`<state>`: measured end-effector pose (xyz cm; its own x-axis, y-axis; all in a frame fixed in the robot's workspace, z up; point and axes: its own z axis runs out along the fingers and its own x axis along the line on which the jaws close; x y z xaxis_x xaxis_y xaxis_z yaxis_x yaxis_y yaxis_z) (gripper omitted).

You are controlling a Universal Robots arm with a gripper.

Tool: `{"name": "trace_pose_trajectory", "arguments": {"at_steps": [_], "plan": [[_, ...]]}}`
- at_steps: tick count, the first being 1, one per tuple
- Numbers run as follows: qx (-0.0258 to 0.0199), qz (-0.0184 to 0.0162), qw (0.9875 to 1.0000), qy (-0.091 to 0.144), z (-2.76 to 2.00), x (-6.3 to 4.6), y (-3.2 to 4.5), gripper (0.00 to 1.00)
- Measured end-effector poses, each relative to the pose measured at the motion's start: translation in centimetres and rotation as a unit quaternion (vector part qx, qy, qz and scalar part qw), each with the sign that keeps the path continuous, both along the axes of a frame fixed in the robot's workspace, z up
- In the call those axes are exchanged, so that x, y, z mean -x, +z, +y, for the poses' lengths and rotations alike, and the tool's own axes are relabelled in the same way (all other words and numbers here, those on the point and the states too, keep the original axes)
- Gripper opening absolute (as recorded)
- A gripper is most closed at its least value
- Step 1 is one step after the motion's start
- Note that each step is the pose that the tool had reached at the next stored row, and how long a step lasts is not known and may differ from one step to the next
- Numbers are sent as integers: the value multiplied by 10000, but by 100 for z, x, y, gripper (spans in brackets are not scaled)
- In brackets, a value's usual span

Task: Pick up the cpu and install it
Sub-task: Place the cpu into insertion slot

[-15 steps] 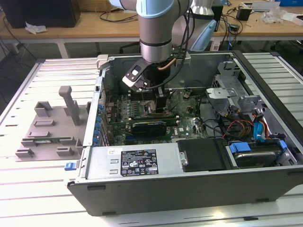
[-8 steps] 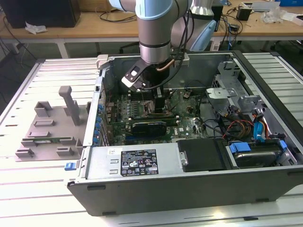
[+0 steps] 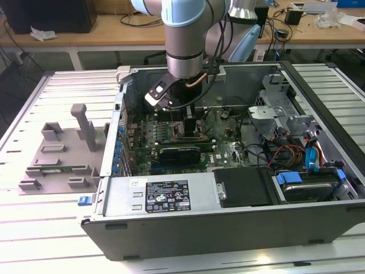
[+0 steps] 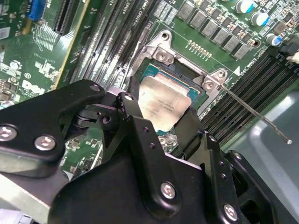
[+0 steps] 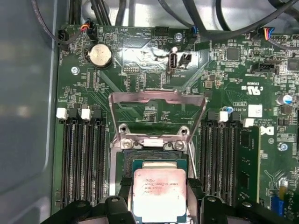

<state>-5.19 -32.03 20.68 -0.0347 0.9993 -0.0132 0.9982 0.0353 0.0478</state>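
The gripper [image 4: 160, 116] has its fingers [image 4: 130, 105] pinched narrowly against opposite edges of the cpu [image 4: 164, 100], which sits at or just above the uncovered socket [image 5: 140, 158] on the motherboard [image 5: 224, 84]. Any tilt or offset here would likely bend socket pins or leave the chip misseated.

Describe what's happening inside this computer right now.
A robot arm is inside the open computer case, and its gripper is shut on the silver chip, holding it at the socket on the green board. The socket's metal frame is flipped open. Whether the chip is fully seated can't be told.
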Motion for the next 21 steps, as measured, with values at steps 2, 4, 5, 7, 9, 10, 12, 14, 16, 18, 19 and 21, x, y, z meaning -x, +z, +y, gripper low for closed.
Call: {"name": "trace_pose_trajectory", "arguments": {"at_steps": [2,4,5,7,9,10,12,14,16,18,19,21], "plan": [[0,0,10000,-58,16,0,-28,55],[0,0,10000,-85,20,1,-39,55],[1,1,9999,-101,29,1,-51,55],[0,0,9999,-106,46,1,-66,55],[0,0,9999,-108,53,-2,-79,55],[1,1,9999,-122,53,-4,-83,55],[0,0,9999,-129,53,-12,-86,55],[-1,0,9999,-129,54,-15,-87,55],[-1,0,9999,-129,56,-18,-87,55],[0,0,9999,-130,58,-22,-87,55],[0,0,9999,-130,59,-25,-87,55],[0,0,9999,-134,59,-30,-87,55]]}}
